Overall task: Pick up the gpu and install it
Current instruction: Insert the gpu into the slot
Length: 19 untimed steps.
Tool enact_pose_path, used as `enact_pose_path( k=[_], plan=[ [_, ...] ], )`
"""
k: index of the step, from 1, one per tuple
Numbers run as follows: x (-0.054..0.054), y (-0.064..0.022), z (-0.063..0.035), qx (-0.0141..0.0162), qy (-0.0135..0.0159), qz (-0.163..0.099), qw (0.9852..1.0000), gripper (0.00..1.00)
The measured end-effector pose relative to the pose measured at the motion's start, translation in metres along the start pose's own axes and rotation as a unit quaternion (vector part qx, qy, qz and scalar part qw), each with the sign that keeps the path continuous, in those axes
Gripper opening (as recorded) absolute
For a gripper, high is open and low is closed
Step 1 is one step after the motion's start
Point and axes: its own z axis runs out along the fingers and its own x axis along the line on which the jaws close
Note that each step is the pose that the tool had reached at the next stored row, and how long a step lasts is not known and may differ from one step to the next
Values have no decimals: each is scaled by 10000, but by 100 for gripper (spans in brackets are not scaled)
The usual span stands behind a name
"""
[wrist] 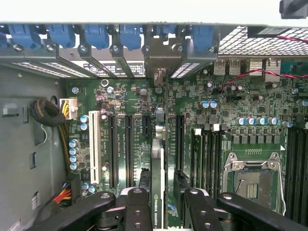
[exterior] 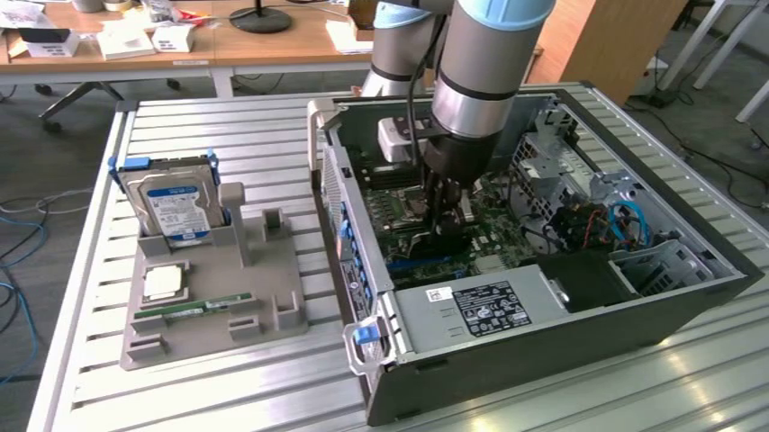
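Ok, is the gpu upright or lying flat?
Upright, on edge: the gpu shows its thin edge between the fingers of the gripper, in its motherboard slot.

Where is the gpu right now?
In the wrist view the gpu stands on edge in its motherboard slot, between the part-open fingers of the gripper, inside the open computer case, to the exterior view's right of the grey parts tray.

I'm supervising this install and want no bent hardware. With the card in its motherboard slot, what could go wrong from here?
The gpu, edge-on between the part-open fingers, could be knocked askew in its slot as the gripper moves away. Its far end could be pushed against the rear slot frame under the blue clips.
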Motion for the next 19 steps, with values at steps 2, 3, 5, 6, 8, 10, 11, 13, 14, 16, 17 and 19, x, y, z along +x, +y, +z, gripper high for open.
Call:
enact_pose_path(
  k=[2, 3, 5, 6, 8, 10, 11, 13, 14, 16, 17, 19],
  plan=[
    [-1, 0, -8, -1, 1, 0, 10000, 34],
    [-2, -1, -10, 0, 0, -1, 10000, 34],
    [-2, -1, -20, -1, 2, -1, 10000, 34],
    [-3, -1, -25, -1, 1, -1, 10000, 34],
    [-4, -1, -37, -1, 1, 0, 10000, 34],
    [-5, -2, -51, -1, 1, 0, 10000, 34],
    [-5, -2, -58, -1, 1, 0, 10000, 34],
    [-6, -2, -73, -1, 1, 0, 10000, 34],
    [-7, -2, -79, -1, 1, 0, 10000, 34],
    [-7, -3, -92, -1, 1, 0, 10000, 34],
    [-8, -3, -98, -1, 1, 0, 10000, 34],
    [-8, -3, -110, -1, 1, 0, 10000, 34]
  ],
)
